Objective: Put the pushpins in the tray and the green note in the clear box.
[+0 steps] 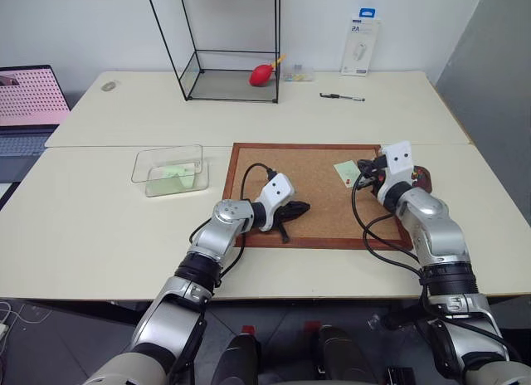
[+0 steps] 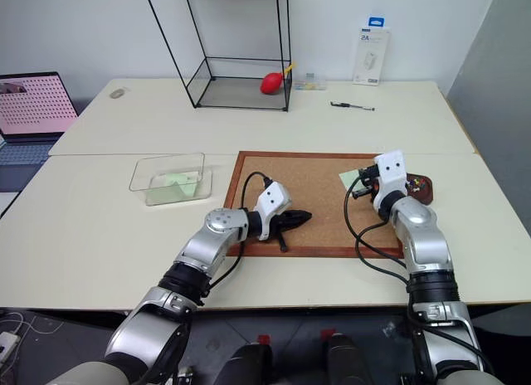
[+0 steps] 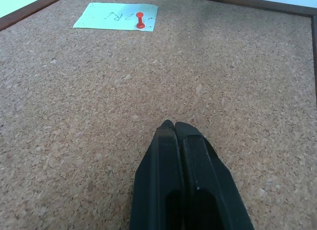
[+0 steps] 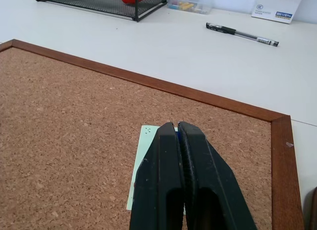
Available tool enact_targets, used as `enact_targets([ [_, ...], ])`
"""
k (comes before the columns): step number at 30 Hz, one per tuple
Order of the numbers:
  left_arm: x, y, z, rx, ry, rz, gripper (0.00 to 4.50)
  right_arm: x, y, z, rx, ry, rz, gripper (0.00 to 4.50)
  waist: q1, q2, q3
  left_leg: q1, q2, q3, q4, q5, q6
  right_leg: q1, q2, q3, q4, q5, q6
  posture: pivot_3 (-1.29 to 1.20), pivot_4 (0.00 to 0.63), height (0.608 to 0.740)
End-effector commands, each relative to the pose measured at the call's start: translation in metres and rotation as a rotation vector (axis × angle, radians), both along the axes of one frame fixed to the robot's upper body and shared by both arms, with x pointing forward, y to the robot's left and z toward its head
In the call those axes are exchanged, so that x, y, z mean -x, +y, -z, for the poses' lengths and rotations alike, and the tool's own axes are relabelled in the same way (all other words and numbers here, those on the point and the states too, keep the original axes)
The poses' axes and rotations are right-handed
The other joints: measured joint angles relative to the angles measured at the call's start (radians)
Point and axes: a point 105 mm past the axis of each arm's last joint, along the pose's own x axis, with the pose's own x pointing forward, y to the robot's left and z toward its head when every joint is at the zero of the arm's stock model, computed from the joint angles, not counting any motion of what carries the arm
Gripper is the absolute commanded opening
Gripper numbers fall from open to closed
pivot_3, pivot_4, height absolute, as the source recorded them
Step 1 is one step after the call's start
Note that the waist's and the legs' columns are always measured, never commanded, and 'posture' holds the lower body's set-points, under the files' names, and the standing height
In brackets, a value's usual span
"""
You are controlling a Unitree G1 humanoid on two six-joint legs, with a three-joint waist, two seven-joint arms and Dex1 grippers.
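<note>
Both hands clenched. Left hand (image 3: 174, 125) resting on the cork board (image 1: 315, 211), gripping nothing. Right hand (image 4: 174, 126) hovering over the green note (image 3: 117, 16), a bit of blue pushpin (image 4: 177, 136) between its fingertips. Red pushpin (image 3: 140, 20) stuck in that note. Tray (image 2: 419, 188) just right of board, clear box (image 1: 168, 170) left on the worktop (image 1: 99, 236).

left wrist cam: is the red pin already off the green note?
No. The red pin sits on the green note, which lies flat on the cork board, well ahead of the shut left claw.
</note>
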Motion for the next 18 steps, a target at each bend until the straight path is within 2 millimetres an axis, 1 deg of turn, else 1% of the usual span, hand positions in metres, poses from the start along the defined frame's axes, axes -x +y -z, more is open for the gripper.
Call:
enact_targets([
  [1, 0.008, 0.006, 0.029, -0.085, 0.075, 0.005, 0.00, 0.002, -0.005, -0.021, -0.022, -0.059, 0.022, 0.00, 0.000, 0.000, 0.000, 0.000, 0.000, 0.000, 0.000, 0.000, 0.000, 0.000, 0.000, 0.000, 0.000, 0.000, 0.000, 0.00, 0.150, 0.740],
  [4, 0.009, 0.005, 0.029, -0.086, 0.074, 0.007, 0.00, 0.003, -0.023, -0.023, 0.034, -0.065, 0.072, 0.00, 0.001, 0.000, 0.000, 0.000, 0.000, 0.000, 0.000, 0.000, 0.000, 0.000, 0.000, 0.000, 0.000, 0.000, 0.000, 0.00, 0.150, 0.740],
  [10, 0.010, 0.005, 0.030, -0.088, 0.071, 0.010, 0.00, 0.007, -0.066, -0.005, 0.282, -0.037, 0.176, 0.00, 0.002, 0.000, 0.000, 0.000, 0.000, 0.000, 0.000, 0.000, 0.000, 0.000, 0.000, 0.000, -0.001, 0.000, 0.000, 0.00, 0.150, 0.740],
  [12, 0.010, 0.004, 0.030, -0.088, 0.071, 0.013, 0.00, 0.006, -0.081, -0.001, 0.327, -0.029, 0.226, 0.00, -0.001, 0.000, 0.000, 0.000, 0.000, 0.001, 0.000, 0.000, 0.000, 0.000, 0.000, 0.000, -0.001, 0.000, 0.000, 0.00, 0.150, 0.740],
  [14, 0.010, 0.004, 0.030, -0.089, 0.070, 0.014, 0.00, 0.006, -0.091, 0.003, 0.356, -0.021, 0.260, 0.00, -0.001, 0.000, 0.000, 0.000, 0.000, 0.001, 0.000, 0.000, 0.000, 0.000, 0.000, 0.000, 0.000, 0.000, 0.000, 0.00, 0.150, 0.740],
  [18, 0.010, 0.004, 0.030, -0.090, 0.066, 0.016, 0.00, 0.003, -0.102, 0.010, 0.382, -0.001, 0.292, 0.00, 0.000, 0.000, 0.000, 0.000, 0.000, 0.001, 0.000, 0.000, 0.000, 0.000, 0.000, 0.001, -0.001, 0.000, 0.000, 0.00, 0.150, 0.740],
])
